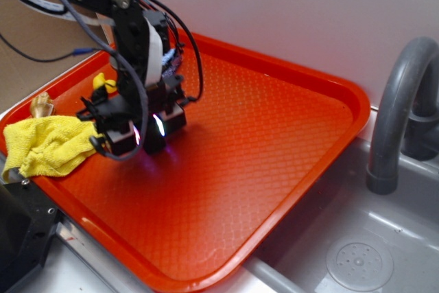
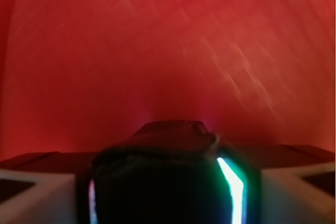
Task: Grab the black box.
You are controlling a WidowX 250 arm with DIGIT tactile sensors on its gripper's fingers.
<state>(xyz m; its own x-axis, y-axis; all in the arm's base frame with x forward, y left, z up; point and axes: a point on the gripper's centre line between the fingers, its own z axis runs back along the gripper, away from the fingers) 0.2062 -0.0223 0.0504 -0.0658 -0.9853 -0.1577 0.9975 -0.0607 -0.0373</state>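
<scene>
a red tray (image 1: 274,121) with a waffle pattern rests beside a grey sink (image 1: 357,252) and faucet (image 1: 398,114), a white wall behind. a yellow cloth (image 1: 48,145) lies at the tray's left edge. the gripper (image 1: 147,135) sits low on the tray, jaws clenched around the box (image 2: 168,182), dark, glossy and round-edged between lit pads.

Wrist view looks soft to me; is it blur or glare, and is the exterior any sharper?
Wrist view: blurred close-up, tray pattern smeared, bright LED glare beside the black box. Exterior view: sharper, tray texture crisp, gripper lights glowing, soft shadow beneath.
</scene>
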